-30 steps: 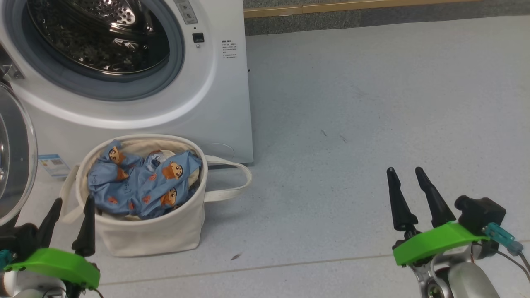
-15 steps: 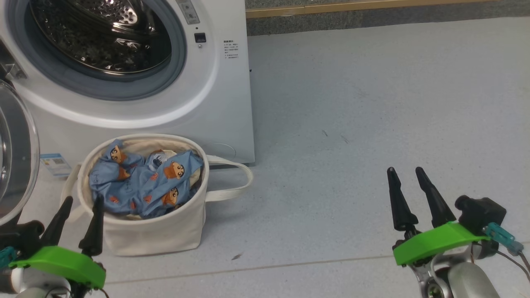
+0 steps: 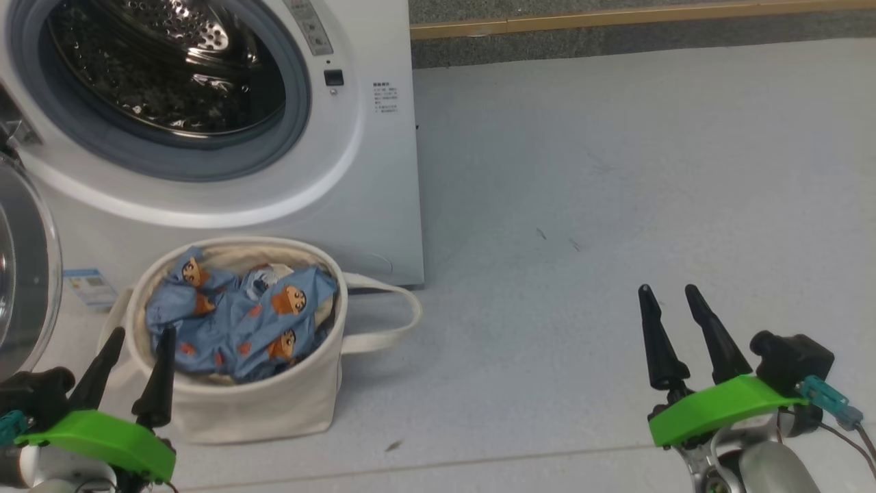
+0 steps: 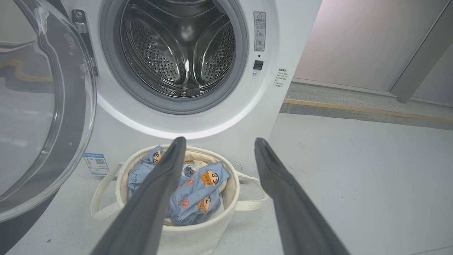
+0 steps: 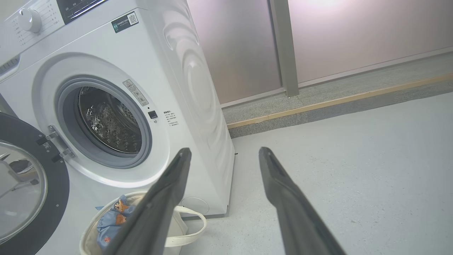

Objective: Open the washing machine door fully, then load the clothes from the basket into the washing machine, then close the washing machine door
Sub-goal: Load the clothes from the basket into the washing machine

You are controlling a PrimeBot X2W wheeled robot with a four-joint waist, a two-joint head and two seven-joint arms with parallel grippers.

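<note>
Seen from the head, the left gripper [image 3: 144,331] hangs with its fingers spread and empty. The basket [image 3: 274,411] sits just beyond their tips with the clothes [image 3: 239,322] heaped inside, handy for a first grab. The right gripper [image 3: 667,289], likewise spread and holding nothing, waits over bare floor [image 3: 582,171], well apart from it all. Looking along the left fingers, the basket lies between them and the washing machine [image 4: 283,53] drum [image 4: 180,53] gapes above. Left of the right fingers, the washing machine door [image 5: 58,198] stands swung wide, clear of the loading path
</note>
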